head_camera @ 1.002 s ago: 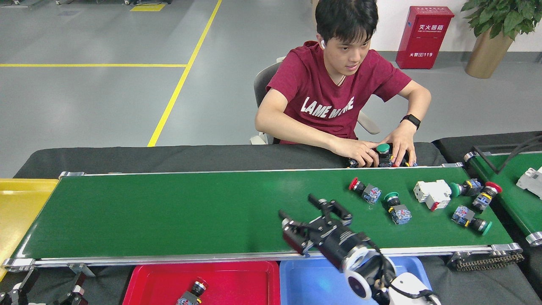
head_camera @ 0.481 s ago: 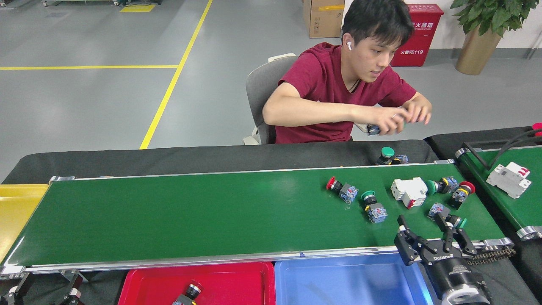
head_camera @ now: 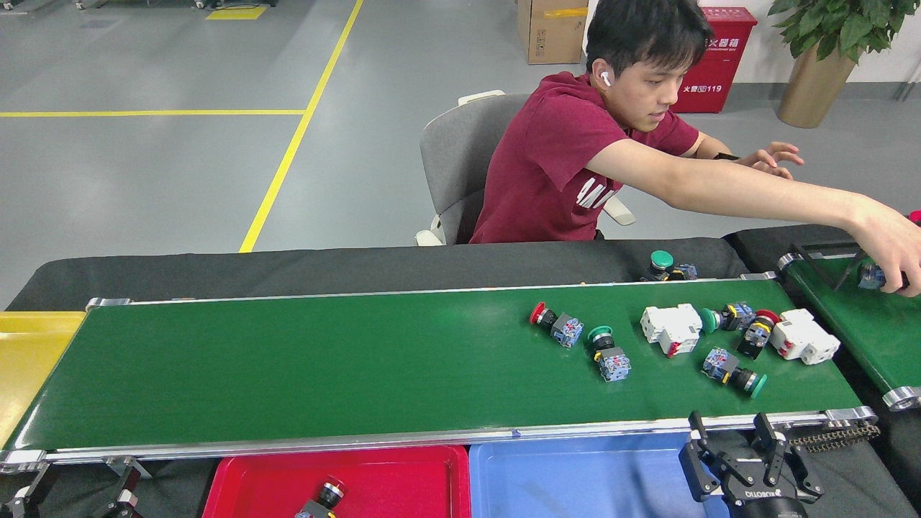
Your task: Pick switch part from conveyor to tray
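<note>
Right hand (head_camera: pixel 748 450) released, empty, below conveyor (head_camera: pixel 324 367) rail beside blue tray (head_camera: pixel 575 482). Left hand (head_camera: pixel 29 496) barely visible; state unclear. Nearest switch (head_camera: pixel 734 372) on belt.

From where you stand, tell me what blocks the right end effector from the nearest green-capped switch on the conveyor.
Nothing visible does. The right end effector hangs open just below the conveyor's near rail; the green-capped switch lies directly beyond on bare belt, apart from its neighbours.
</note>
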Robot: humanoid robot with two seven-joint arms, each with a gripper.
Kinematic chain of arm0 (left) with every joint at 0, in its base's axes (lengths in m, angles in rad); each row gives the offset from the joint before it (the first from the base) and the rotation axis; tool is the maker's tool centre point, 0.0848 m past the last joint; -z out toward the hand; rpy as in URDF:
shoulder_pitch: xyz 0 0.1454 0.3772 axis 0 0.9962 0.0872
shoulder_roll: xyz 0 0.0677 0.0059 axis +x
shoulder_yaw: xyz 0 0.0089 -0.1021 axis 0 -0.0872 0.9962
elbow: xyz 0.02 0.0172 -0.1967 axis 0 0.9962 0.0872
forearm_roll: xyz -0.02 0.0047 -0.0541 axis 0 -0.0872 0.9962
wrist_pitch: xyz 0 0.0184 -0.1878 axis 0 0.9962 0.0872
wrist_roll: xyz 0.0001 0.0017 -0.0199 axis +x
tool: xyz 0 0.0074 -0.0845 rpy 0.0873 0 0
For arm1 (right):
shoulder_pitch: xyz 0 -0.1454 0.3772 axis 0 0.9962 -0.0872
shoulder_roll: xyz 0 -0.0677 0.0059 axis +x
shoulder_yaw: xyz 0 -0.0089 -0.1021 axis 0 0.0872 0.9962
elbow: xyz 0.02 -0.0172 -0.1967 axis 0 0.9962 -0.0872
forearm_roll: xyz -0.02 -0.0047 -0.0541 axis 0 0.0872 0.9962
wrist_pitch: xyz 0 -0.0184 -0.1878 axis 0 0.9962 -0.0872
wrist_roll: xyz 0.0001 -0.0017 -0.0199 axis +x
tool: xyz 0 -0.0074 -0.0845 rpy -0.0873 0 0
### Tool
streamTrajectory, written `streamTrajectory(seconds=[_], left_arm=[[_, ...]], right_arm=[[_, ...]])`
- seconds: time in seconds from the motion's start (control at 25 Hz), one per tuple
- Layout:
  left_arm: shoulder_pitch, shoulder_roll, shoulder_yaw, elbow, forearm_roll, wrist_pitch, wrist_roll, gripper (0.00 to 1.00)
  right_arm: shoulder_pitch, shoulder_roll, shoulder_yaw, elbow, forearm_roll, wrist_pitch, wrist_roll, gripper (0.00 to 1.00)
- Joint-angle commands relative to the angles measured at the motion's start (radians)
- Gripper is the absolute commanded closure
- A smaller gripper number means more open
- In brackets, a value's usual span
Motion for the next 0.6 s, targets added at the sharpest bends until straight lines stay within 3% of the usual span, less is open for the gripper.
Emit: streamTrajectory(seconds=[0.0, 0.16, 0.32, 0.56], left_arm=[[-0.009, 0.014, 0.0, -0.009, 0.0, -0.001, 0.003, 0.0], [-0.015, 0.02, -0.008, -0.006, -0.001, -0.001, 0.003, 0.0], [-0.019, 0.021, -0.008, -0.006, 0.0, -0.001, 0.003, 0.0], [-0.019, 0.024, -0.008, -0.007, 0.0, -0.001, 0.003, 0.0]], right_arm=[[-0.017, 0.013, -0.008, -0.012, 0.003, 0.004, -0.001, 0.05], [-0.118, 0.088, -0.006, 0.022, 0.017, 0.015, 0.05, 0.08], [-0.254, 0.194, 0.08, 0.157, 0.114, 0.095, 0.133, 0.08], [-0.408, 0.292, 0.137, 0.332, 0.118, 0.152, 0.148, 0.09]])
